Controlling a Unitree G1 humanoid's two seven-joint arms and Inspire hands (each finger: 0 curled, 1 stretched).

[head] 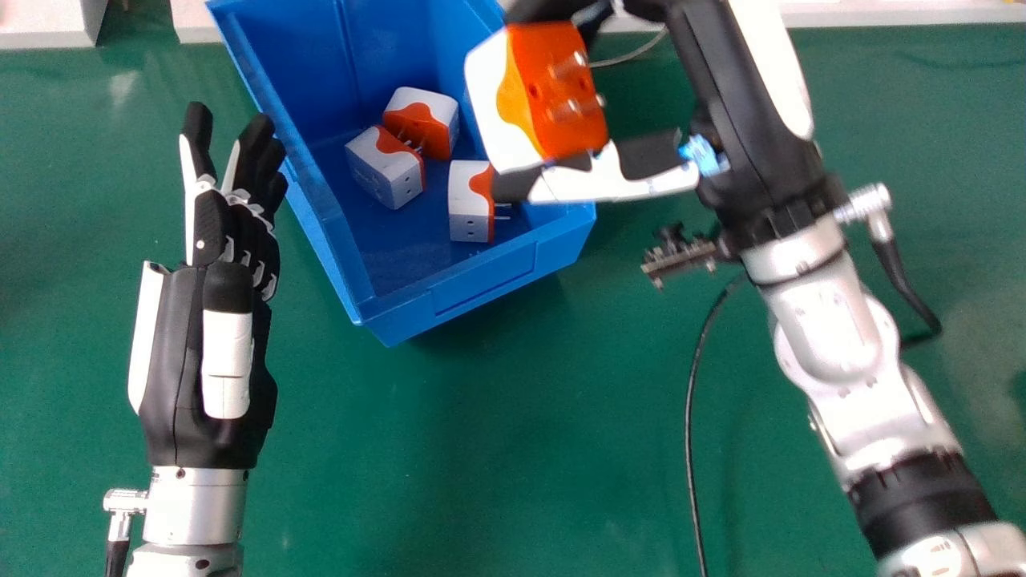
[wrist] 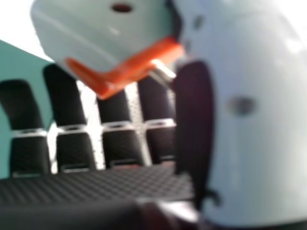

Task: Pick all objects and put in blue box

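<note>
My right hand is over the right edge of the blue box, its thumb and fingers holding a white and orange plug adapter with the pins facing up. In the right hand view the adapter lies between the thumb and the curled fingers of my hand. Inside the box rest a back adapter, a left adapter and a front adapter. Left of the box, my left hand stays above the table with straight fingers.
The green table spreads in front of the box. A black cable runs beside the right forearm. White blocks line the table's back edge.
</note>
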